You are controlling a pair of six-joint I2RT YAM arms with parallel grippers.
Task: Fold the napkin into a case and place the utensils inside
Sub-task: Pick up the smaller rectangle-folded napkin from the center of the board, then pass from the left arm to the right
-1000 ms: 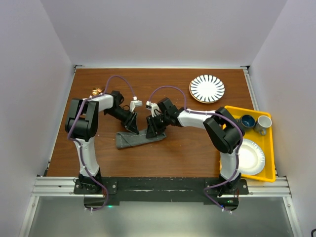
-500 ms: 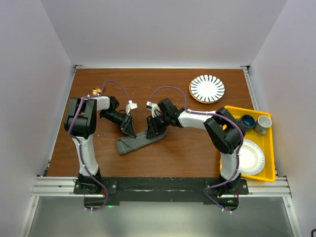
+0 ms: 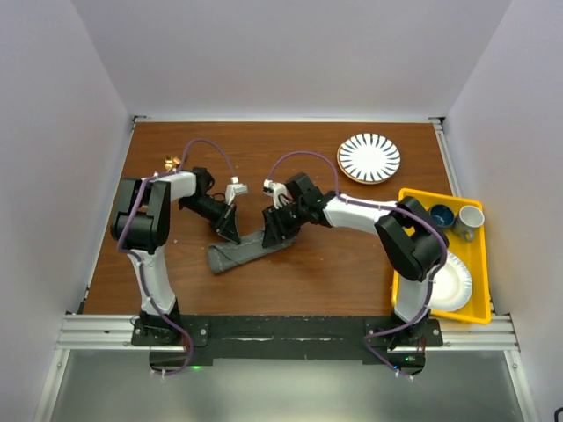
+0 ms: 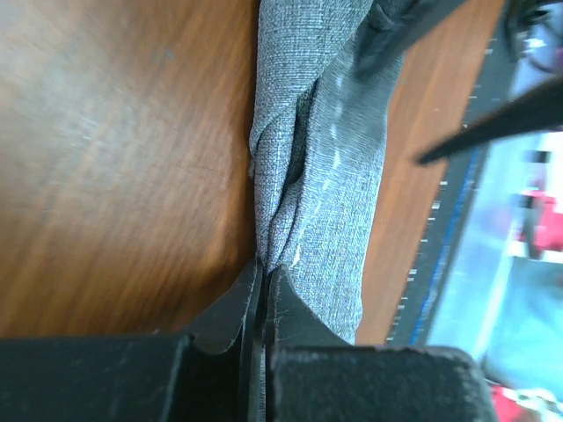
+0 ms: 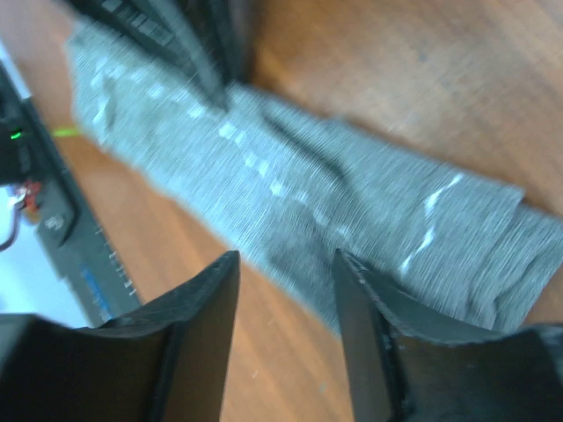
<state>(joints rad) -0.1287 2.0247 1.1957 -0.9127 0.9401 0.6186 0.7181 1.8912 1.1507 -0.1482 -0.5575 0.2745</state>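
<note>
The dark grey napkin [image 3: 251, 249] lies folded into a narrow strip, the case, slanting across the middle of the table. My left gripper [image 3: 230, 230] sits at the strip's far long edge. In the left wrist view its jaws [image 4: 264, 272] are pressed together with a fold of the napkin [image 4: 325, 158] running into the tips. My right gripper [image 3: 274, 233] hovers over the strip's right end, open. In its wrist view one finger [image 5: 215, 290] is over wood and the other over the napkin [image 5: 334, 193]. The gold utensils [image 3: 171, 162] lie at the far left, behind the left arm.
A black-and-white striped plate [image 3: 369, 157] sits at the back right. A yellow tray [image 3: 406, 195] at the right edge holds a white paper plate [image 3: 450, 283], a blue cup [image 3: 440, 216] and a grey mug [image 3: 469, 220].
The left jaws have closed at the napkin's edge after shifting slightly left. The right jaws have spread wider. The strip has turned a little more slanted.
</note>
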